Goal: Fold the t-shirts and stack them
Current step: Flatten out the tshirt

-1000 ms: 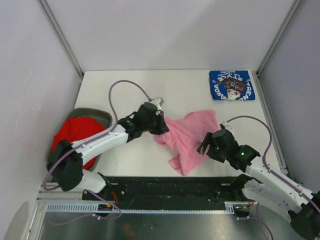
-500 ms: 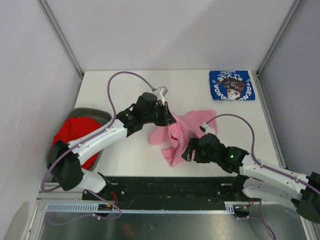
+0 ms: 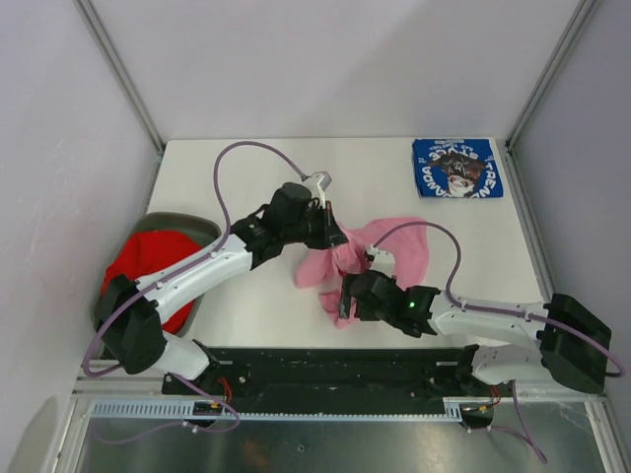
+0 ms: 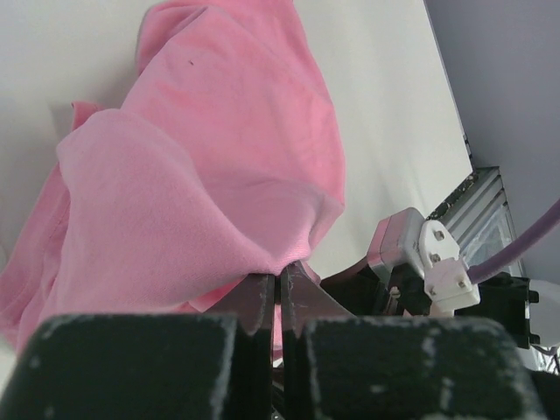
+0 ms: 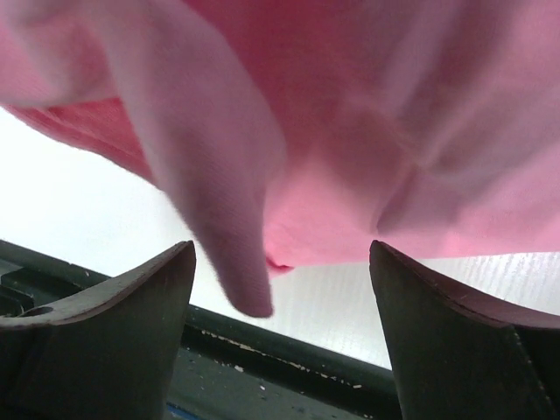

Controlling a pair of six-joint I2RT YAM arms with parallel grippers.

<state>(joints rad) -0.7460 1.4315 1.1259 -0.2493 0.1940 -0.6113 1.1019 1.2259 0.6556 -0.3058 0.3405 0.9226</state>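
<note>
Pink t-shirt (image 3: pixel 399 254), pinched in the left jaws, droops between wide-open right jaws.

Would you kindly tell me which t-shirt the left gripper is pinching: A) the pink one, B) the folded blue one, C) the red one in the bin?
A: the left wrist view shows the left gripper shut on a fold of the pink t-shirt; the red t-shirt sits in the grey bin, the blue t-shirt lies apart.
</note>
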